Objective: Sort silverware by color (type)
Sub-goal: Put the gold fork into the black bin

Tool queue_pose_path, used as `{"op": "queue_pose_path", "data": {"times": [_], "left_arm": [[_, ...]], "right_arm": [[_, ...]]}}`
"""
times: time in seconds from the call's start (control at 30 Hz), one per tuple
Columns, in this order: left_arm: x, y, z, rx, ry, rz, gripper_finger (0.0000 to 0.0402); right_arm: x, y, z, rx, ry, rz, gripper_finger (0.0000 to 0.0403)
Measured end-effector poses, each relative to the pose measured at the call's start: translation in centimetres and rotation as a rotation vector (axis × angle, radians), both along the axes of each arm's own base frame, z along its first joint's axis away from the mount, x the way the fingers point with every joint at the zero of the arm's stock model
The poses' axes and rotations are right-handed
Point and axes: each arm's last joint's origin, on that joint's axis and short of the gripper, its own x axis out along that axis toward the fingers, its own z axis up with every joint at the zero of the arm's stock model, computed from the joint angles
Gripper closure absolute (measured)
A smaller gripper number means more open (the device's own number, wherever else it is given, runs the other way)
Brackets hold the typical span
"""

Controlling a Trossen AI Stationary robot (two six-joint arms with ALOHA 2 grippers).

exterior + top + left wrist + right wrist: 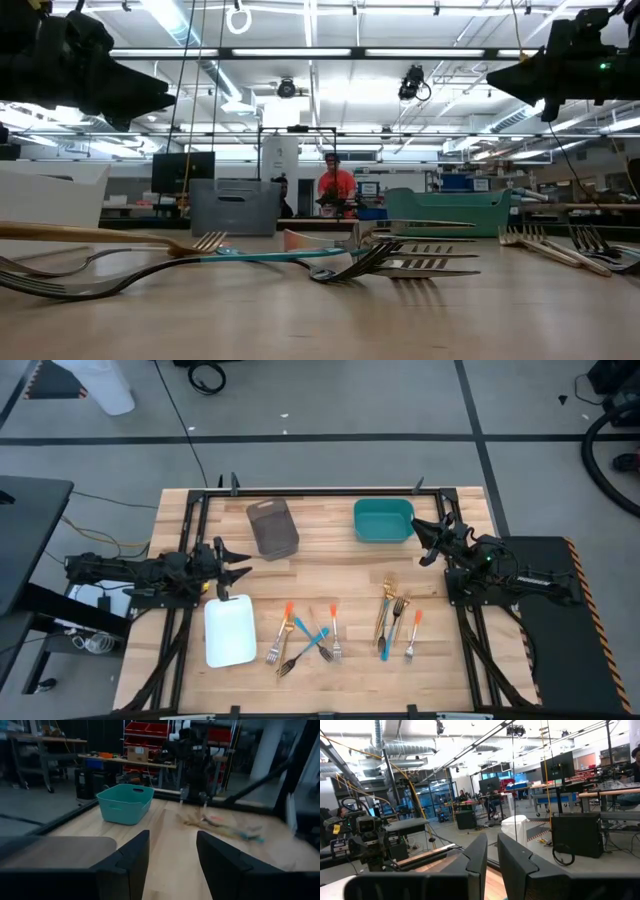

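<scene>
One wide hall surrounds you: a grey floor (330,400) crossed by dark lines, ceiling light strips (330,52) and monitors on desks in the low view, and red shelving (150,730) in the left wrist view. A person in an orange top (338,186) sits far behind the bench.

The light wooden bench (330,565) fills the middle of your high view, edged by a dark frame. Both arms wait above the bench's side edges, clear of the wood. The left claw (243,565) hangs over the left side just above the white tray, its fingers (132,857) parted with a clear gap and nothing between them. The right claw (425,540) hangs over the right side just beside the teal bin, its fingers (512,855) drawn close with only a narrow slit, holding nothing.

Three containers sit on the bench: a white tray (230,632) at front left, a grey tray (272,528) at back centre-left, and a teal bin (383,521) at back centre-right, all well apart.

The silverware lies loose on the wood in two clusters. The front-centre forks (305,638) overlap one another, orange and blue handles mixed with dark metal ones, just right of the white tray. The right-hand forks (393,618) lie side by side, gold ones beside a blue-handled and an orange-handled one. None of it is in a tray.
</scene>
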Motion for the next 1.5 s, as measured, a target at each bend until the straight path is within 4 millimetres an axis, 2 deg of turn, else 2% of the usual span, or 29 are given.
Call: {"op": "queue_pose_path", "data": {"times": [0.13, 0.37, 0.63, 0.77, 0.93, 1.3, 1.5], "left_arm": [[0.0, -0.1, 0.6, -0.116, -0.083, -0.037, 0.0230], [-0.1, -0.1, 1.1, -0.132, -0.144, -0.045, 0.0230], [-0.1, -0.1, 1.5, -0.206, -0.200, -0.047, 0.0230], [0.3, -0.1, 1.4, -0.214, -0.104, -0.041, 0.0230], [1.3, -0.2, 3.1, -0.211, -0.005, -0.030, 0.0230], [5.2, -1.3, 4.5, -0.239, 0.225, -0.071, 0.0230], [7.5, -2.6, 5.5, -0.276, 0.350, -0.055, 0.0230]], "right_arm": [[0.0, 0.0, 0.2, -0.004, -0.016, 0.000, 0.0347], [-0.2, 0.1, 0.7, -0.011, -0.086, 0.006, 0.0347], [-0.1, 0.3, 0.8, 0.125, -0.179, 0.137, 0.0347], [0.0, 0.4, 0.7, 0.159, -0.182, 0.200, 0.0347], [0.4, 0.5, 0.4, 0.206, -0.153, 0.306, 0.0347], [2.1, 0.4, -1.4, 0.298, 0.034, 0.296, 0.0347], [3.1, 0.7, -1.4, 0.325, 0.114, 0.307, 0.0347]]}}
